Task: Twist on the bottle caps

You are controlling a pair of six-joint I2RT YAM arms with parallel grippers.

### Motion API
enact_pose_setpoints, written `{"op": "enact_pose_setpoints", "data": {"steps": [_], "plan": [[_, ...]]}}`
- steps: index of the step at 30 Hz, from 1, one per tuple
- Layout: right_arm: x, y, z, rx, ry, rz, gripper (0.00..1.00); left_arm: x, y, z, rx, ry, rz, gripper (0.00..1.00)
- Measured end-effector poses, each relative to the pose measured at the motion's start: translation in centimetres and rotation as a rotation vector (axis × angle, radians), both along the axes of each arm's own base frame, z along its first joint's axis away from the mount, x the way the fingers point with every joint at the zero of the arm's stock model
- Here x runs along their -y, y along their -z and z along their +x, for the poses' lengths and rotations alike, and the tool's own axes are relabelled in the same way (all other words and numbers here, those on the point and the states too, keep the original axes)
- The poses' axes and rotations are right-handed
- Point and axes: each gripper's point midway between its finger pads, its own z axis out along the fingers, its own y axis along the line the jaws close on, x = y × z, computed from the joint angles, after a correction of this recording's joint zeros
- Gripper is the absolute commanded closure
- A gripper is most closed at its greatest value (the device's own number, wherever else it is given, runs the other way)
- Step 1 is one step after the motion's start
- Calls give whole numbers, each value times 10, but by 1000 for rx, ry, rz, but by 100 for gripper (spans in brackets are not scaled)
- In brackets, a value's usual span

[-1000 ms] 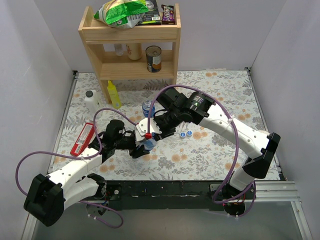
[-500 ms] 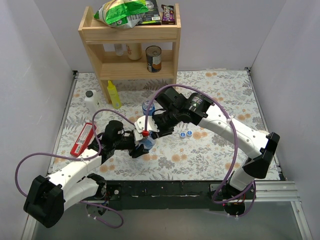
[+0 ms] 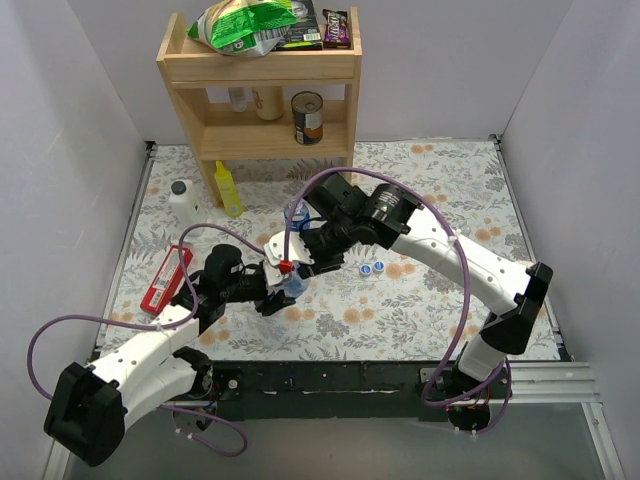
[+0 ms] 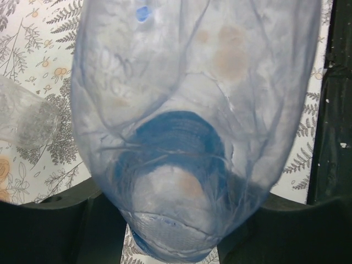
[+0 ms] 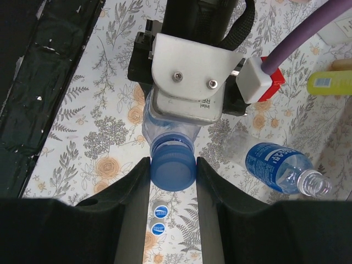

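On the left, the left gripper is clamped narrow on the bottle. The clear body is squeezed between its dark fingers, and the neck points toward the other arm.

In the middle, the blue cap sits on that neck. The right gripper pinches it, with a finger touching each side. This looks like the twist itself, the first of three.

To do it well, the cap's axis should line up with the neck, because a tilt here risks cross-threading. The right wrist should turn about that axis and press only lightly along it. The left grip needs to be firm enough to stop the bottle spinning, but gentle, as the thin plastic will likely buckle. If the wrist runs out of travel, it should release, rewind and pinch again. Whether the thread has caught cannot be seen.

Further right, two loose caps lie just beside each other on the table. A labelled bottle waits uncapped nearby, and it could be knocked if the right arm swings wide.
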Motion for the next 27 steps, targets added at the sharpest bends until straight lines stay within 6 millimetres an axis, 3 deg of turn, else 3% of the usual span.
{"op": "enact_pose_setpoints", "data": {"steps": [6, 16, 19, 20, 25, 27], "plan": [[-8, 5, 7, -39, 41, -33, 64, -5, 0, 16, 38, -98, -6, 100], [-28, 2, 28, -193, 326, -36, 66, -18, -3, 35, 63, -294, -64, 100], [-29, 4, 30, -251, 404, -41, 44, -19, -1, 35, 48, -314, -69, 100], [-30, 4, 30, -266, 423, -44, 27, -19, 0, 35, 42, -321, -70, 100], [-34, 18, 26, -343, 478, -131, 7, -15, -18, 43, 69, -345, -140, 100], [-38, 14, 29, -337, 479, -129, 4, -13, -18, 39, 59, -321, -148, 100]]}}
